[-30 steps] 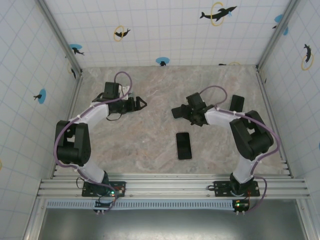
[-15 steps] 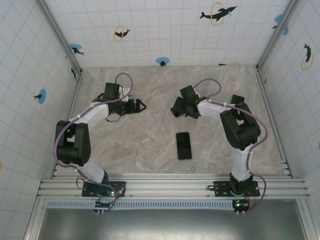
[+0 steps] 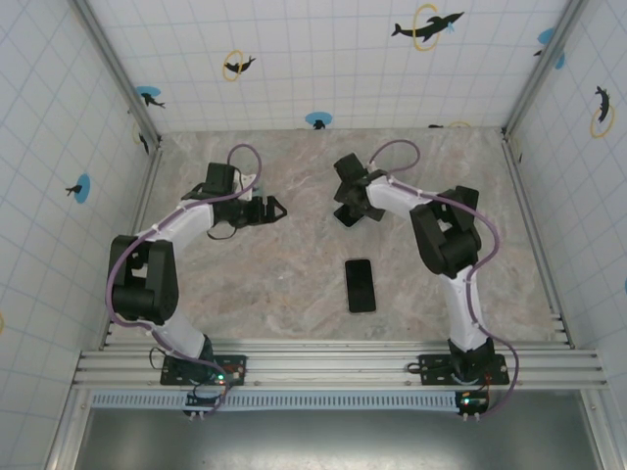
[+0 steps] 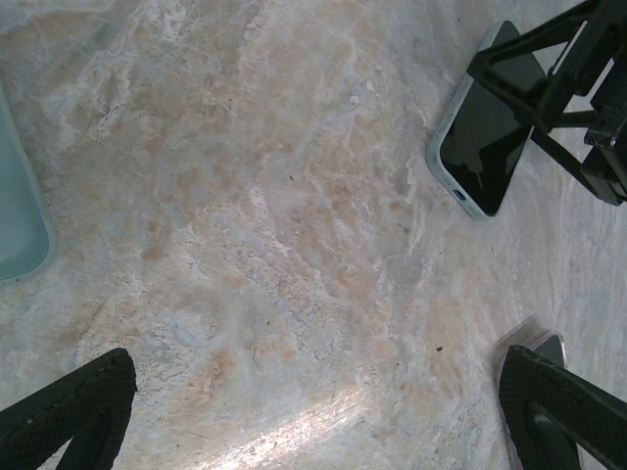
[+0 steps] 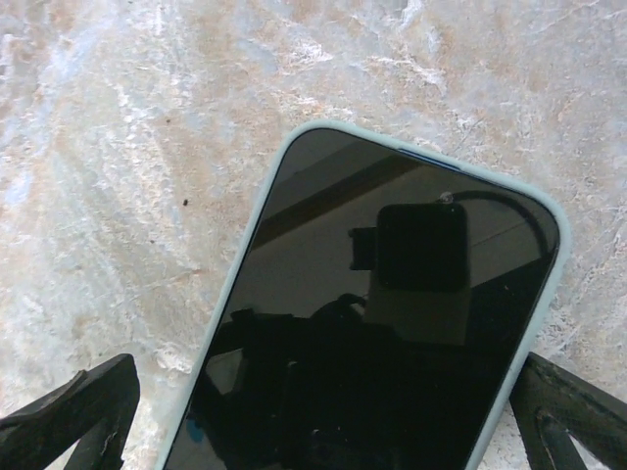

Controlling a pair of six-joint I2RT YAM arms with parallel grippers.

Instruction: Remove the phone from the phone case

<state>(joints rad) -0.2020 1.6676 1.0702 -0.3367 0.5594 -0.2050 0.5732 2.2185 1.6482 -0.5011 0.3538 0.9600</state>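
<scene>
Over the last second the right arm (image 3: 446, 235) has swung toward 11 o'clock while the left arm (image 3: 147, 274) kept its place. At 10 o'clock of the desk's (image 3: 294, 284) centre the left hand (image 3: 274, 208) hovers, fingers (image 4: 69, 411) wide apart and empty. At 12 o'clock the phone (image 5: 372, 323) lies screen-up in its pale phone case (image 5: 235, 294), flat on the desk between the right hand's (image 3: 346, 208) spread fingers (image 5: 83, 416); another dark phone (image 3: 360, 285) lies at its 6 o'clock.

Marble tabletop (image 3: 294, 289), tiled walls (image 3: 323, 69) — dolphin stickers (image 3: 426, 26)
</scene>
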